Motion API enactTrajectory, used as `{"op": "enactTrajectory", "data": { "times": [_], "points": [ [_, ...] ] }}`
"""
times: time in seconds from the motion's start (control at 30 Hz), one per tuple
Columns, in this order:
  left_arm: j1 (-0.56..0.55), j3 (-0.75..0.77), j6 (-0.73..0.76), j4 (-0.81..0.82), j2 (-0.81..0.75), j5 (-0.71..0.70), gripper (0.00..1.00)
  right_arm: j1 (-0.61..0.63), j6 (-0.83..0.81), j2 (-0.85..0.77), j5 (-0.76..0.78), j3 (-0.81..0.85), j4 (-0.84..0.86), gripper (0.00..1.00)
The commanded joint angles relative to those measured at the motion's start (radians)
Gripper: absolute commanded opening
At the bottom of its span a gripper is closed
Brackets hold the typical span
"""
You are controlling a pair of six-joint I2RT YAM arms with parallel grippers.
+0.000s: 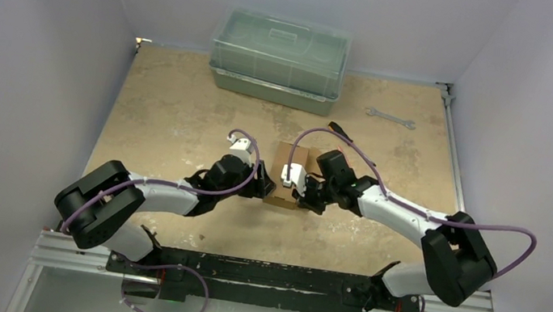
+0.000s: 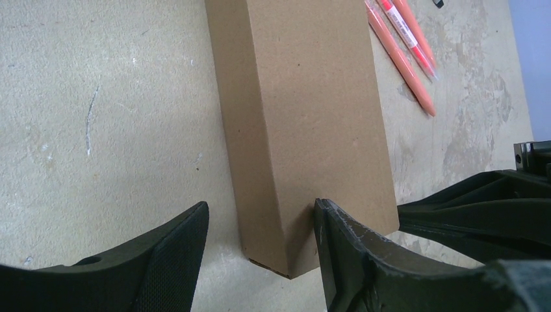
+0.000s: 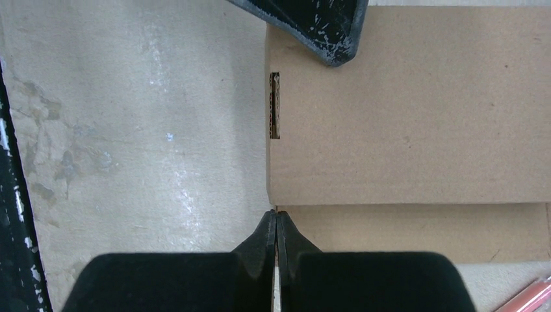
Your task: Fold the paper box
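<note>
paper box (image 1: 285,175), orange pens (image 2: 399,55) beside, bin (image 1: 279,60) and wrench (image 1: 390,118) behind

The mottled tan table (image 1: 174,109) carries a brown box (image 1: 288,166) between the left gripper (image 1: 263,188) and the right gripper (image 1: 303,202). Orange pens (image 2: 403,58) lie just past the box. A lidded plastic container (image 1: 278,60) and a wrench (image 1: 390,118) sit well beyond.

No legible txt anywhere: paper box (image 2: 305,123) faces plain, print on orange pen (image 2: 406,32) too blurry.
</note>
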Motion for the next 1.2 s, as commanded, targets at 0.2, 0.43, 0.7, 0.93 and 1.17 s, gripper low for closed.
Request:
{"op": "enactTrajectory", "data": {
  "times": [0.2,0.43,0.7,0.93,1.17],
  "points": [
    [-0.005,-0.001,0.013,-0.087,0.026,0.001,0.59,0.006,0.003,-0.062,-0.035,0.007,0.049,0.21],
    [-0.005,-0.004,0.018,-0.1,0.012,-0.004,0.59,-0.021,-0.096,-0.13,-0.083,0.024,-0.053,0.33],
    [-0.005,-0.003,0.021,-0.102,0.007,-0.002,0.59,-0.075,-0.29,-0.076,-0.029,0.048,-0.235,0.22],
    [-0.005,-0.011,0.02,-0.099,0.003,-0.001,0.59,-0.075,-0.275,-0.043,-0.047,0.027,-0.193,0.34],
    [-0.005,-0.008,0.02,-0.089,0.008,0.006,0.59,-0.07,-0.216,-0.027,-0.053,0.013,-0.123,0.35]
  ]
}}
